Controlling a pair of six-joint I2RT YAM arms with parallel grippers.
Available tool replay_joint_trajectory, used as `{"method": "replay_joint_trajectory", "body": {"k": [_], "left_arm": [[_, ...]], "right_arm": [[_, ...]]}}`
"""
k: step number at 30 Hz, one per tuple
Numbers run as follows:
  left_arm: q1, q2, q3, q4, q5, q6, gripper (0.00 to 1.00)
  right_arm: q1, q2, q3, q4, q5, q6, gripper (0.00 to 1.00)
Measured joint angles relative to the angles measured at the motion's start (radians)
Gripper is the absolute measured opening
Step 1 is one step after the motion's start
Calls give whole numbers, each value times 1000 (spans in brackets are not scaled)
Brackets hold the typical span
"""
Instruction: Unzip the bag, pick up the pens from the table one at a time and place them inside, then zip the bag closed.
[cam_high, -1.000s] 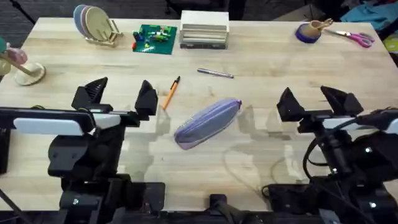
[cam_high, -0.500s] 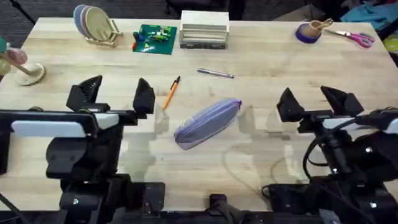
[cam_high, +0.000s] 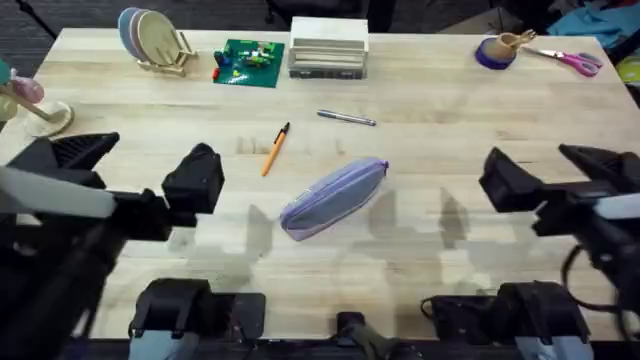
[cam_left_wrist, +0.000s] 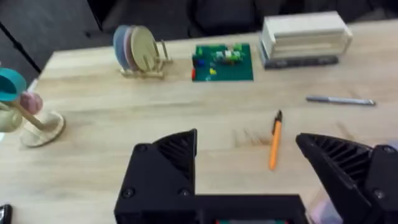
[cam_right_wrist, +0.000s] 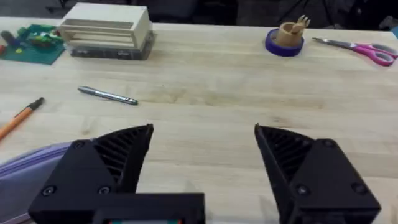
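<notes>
Robot manipulation laboratory, tabletop test station. A wooden butcher-block table carries an unrelated assortment of props along its far edge: a small rack of coloured plates, a green building-brick board, a pale stacked box, a purple cup, pink-handled scissors and a wooden stand with a teal and pink piece. Two arm bases sit at the near edge. Dark flooring and dim clutter lie behind the table.
</notes>
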Motion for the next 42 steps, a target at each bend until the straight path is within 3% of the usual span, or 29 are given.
{"method": "replay_joint_trajectory", "body": {"k": [11,17,20,25,34,35,39,42], "left_arm": [[0,376,385,-434,62,0,993],[0,527,476,-550,102,3,993],[0,586,478,-593,143,39,993],[0,660,478,-626,214,128,993],[0,690,478,-627,272,226,995],[0,690,478,-609,307,267,995],[-3,690,478,-565,352,298,995],[-30,690,478,-538,371,310,996]], "right_arm": [[0,161,240,-167,-33,6,998],[0,213,289,-229,-74,7,998],[0,234,294,-243,-86,7,998],[0,240,295,-245,-96,7,998],[0,239,295,-207,-96,6,998],[0,240,296,-201,-96,6,998],[0,240,296,-192,-96,6,998],[0,239,296,-192,-96,6,998]]}}
